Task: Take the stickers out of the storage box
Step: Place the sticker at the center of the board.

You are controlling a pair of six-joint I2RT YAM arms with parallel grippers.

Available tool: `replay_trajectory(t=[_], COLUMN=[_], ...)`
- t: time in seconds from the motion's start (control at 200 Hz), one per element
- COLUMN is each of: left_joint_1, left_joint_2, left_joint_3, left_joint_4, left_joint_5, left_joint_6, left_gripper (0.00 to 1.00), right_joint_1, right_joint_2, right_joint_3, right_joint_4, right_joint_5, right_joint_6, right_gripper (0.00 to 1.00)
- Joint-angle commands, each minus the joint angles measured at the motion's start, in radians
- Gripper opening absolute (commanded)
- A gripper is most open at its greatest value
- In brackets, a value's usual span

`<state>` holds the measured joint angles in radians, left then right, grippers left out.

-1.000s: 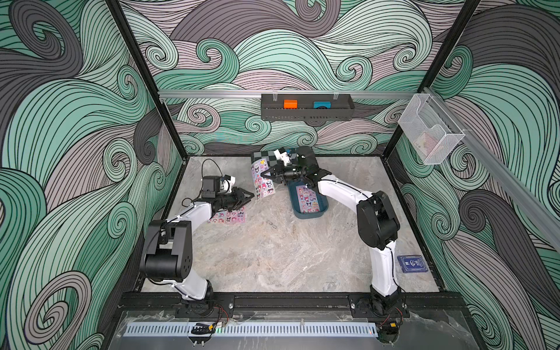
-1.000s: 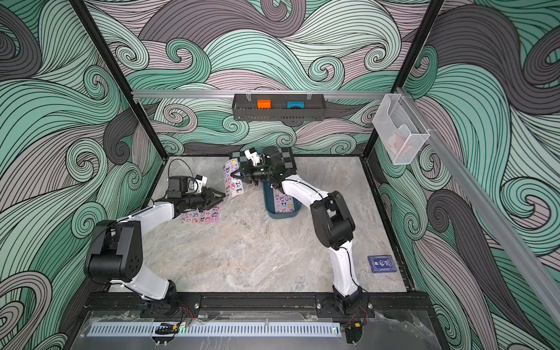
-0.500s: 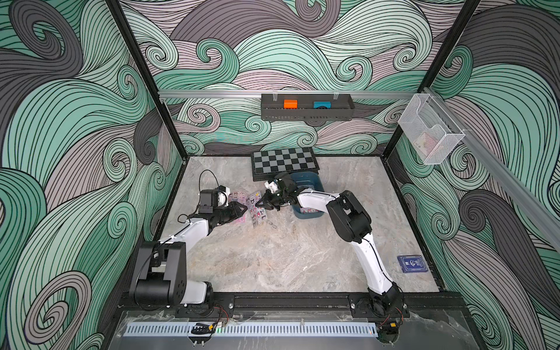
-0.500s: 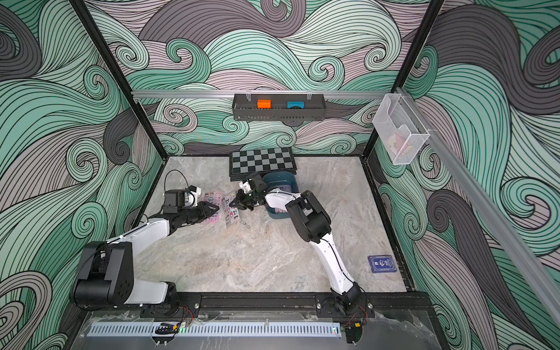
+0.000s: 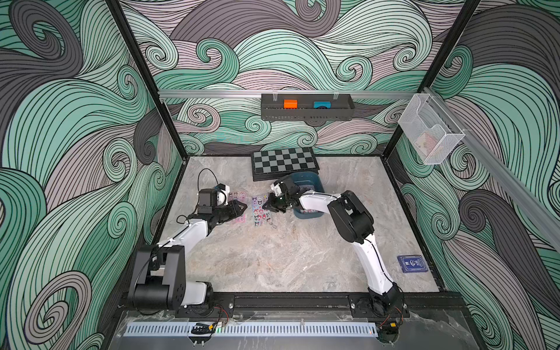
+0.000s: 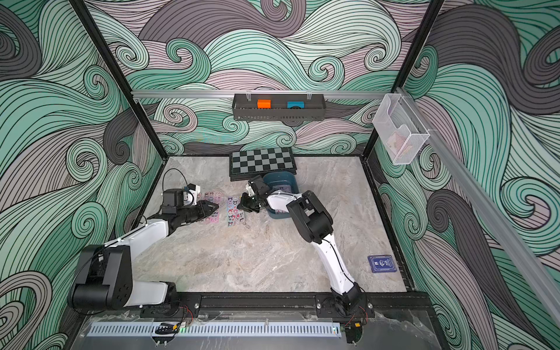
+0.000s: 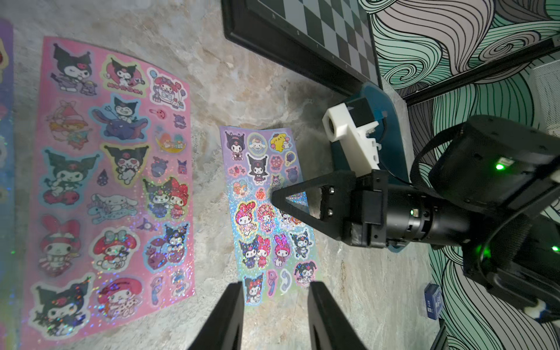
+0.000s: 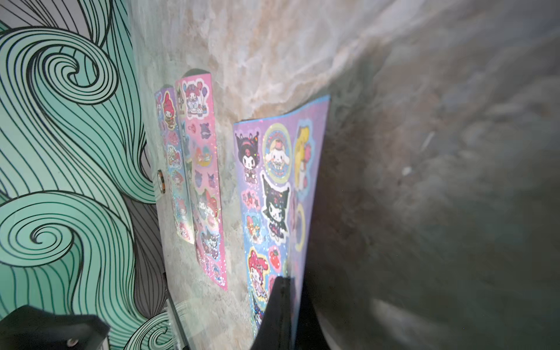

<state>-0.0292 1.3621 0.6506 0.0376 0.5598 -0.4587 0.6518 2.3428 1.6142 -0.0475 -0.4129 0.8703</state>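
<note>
At ten o'clock on the marble tabletop [image 5: 272,257], the left gripper [image 7: 275,291] hovers part-open and empty over pink stickers [image 7: 112,181] already laid out. At eleven, the right gripper [image 7: 274,195], pinched shut on a lilac sheet [image 7: 266,230], has lowered it from above the storage box [image 5: 315,178] onto the table, so one more is out. The box, at one o'clock, appears to hold more. Beyond: chessboard [image 5: 283,162], swirl-patterned walls [image 5: 303,45].

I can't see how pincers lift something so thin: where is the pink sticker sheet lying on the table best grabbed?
Probably the short end of the pink sheet nearest the chessboard: it seems to curl off the table, casting a shadow. Come in low from that side and pinch that raised edge; elsewhere it lies flat.
</note>
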Motion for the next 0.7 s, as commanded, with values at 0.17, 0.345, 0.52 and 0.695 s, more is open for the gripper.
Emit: replay_trajectory(t=[0.17,0.345,0.52,0.695], left_joint_1=[-0.001,-0.001,-0.001,-0.001], left_joint_2=[-0.017,-0.009,-0.011,-0.023], left_joint_3=[-0.005,-0.004,-0.004,-0.016], left_joint_4=[-0.003,0.004,0.005,0.014], left_joint_5=[0.003,0.017,0.02,0.021], left_joint_6=[0.022,0.019,0.017,0.013], left_gripper=[0.4,0.4,0.4,0.4], right_joint_1=[0.04,0.04,0.043,0.045], right_joint_2=[-0.005,0.002,0.016,0.032], right_joint_3=[0.03,0.036,0.019,0.061], right_joint_4=[0.02,0.024,0.097,0.071], right_joint_5=[0.12,0.141,0.153,0.147], right_joint_6=[-0.001,-0.002,0.037,0.029], right_gripper=[0.06,0.07,0.07,0.08])
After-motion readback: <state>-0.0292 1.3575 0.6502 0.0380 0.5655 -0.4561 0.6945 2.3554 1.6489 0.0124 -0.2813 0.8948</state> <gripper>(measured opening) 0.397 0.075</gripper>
